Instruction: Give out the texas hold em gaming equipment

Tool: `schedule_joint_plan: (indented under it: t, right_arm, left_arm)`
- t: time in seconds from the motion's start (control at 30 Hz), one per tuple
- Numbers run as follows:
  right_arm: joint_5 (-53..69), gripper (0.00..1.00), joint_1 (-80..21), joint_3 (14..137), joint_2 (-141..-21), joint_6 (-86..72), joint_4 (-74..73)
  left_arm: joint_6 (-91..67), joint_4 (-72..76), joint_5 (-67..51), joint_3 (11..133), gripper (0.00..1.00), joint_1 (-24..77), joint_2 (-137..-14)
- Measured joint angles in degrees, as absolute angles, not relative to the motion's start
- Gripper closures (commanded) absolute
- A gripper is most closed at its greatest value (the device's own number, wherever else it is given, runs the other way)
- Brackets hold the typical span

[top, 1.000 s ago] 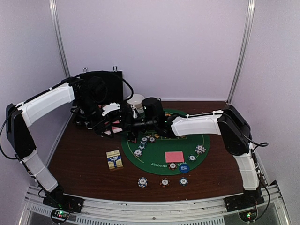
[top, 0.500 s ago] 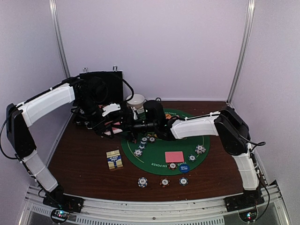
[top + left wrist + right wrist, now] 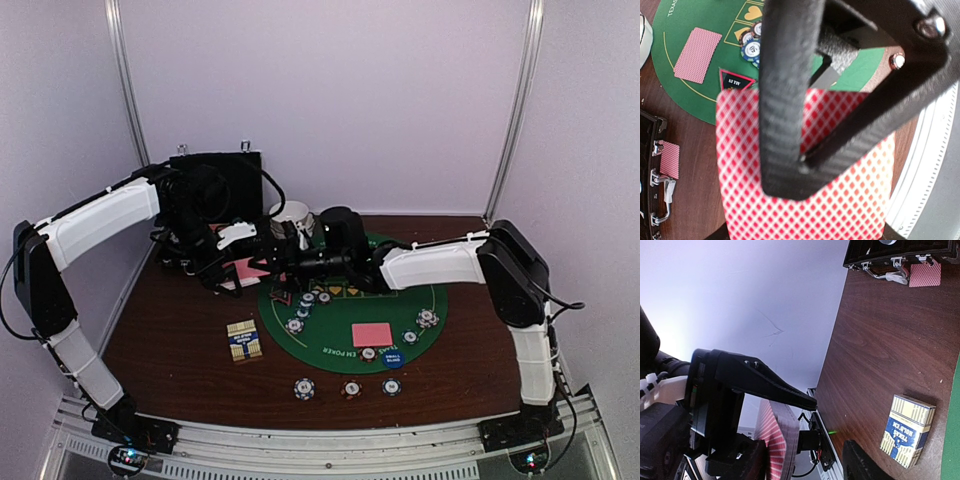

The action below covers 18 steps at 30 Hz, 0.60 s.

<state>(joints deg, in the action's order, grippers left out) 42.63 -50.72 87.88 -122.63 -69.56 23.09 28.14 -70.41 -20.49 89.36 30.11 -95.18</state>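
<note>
My left gripper (image 3: 240,265) is shut on a deck of pink-backed cards (image 3: 805,200), held above the table left of the green mat (image 3: 345,340); in its own view the gripper (image 3: 805,234) clamps the deck's upper edge. My right gripper (image 3: 288,262) is open at the deck, and one of its fingers (image 3: 785,100) lies across the top card. In the right wrist view the gripper (image 3: 832,432) spans the deck's edge (image 3: 785,440). A single card (image 3: 372,333), a blue disc (image 3: 391,358), a red triangle (image 3: 735,80) and striped chips (image 3: 305,303) lie on the mat. The orange disc is hidden.
Three chips (image 3: 351,388) lie in a row on the wood in front of the mat. A blue-and-gold card box (image 3: 244,341) lies left of the mat. A black case (image 3: 215,190) with a card (image 3: 670,159) beside it and stacked white bowls (image 3: 290,215) stand at the back.
My right wrist has moved a little to the right. The left gripper has kept the deck in place.
</note>
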Motion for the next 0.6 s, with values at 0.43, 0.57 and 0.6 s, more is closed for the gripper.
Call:
schedule_joint_plan:
  t: [0.43,0.57,0.6]
  right_arm:
    - [42.92,0.78,-50.43,86.7,-119.35,-69.38,20.8]
    - [43.35,0.84,-50.41,86.59,-119.02,-70.17,21.12]
    - [43.48,0.86,-50.41,86.56,-119.0,-70.59,21.32]
  left_arm:
    - [28.16,-70.37,-20.51,89.36,1.0,30.11,-95.18]
    - [28.16,-70.37,-20.45,89.36,1.0,30.11,-95.18]
    - [28.16,-70.37,-20.4,89.36,1.0,30.11,-95.18]
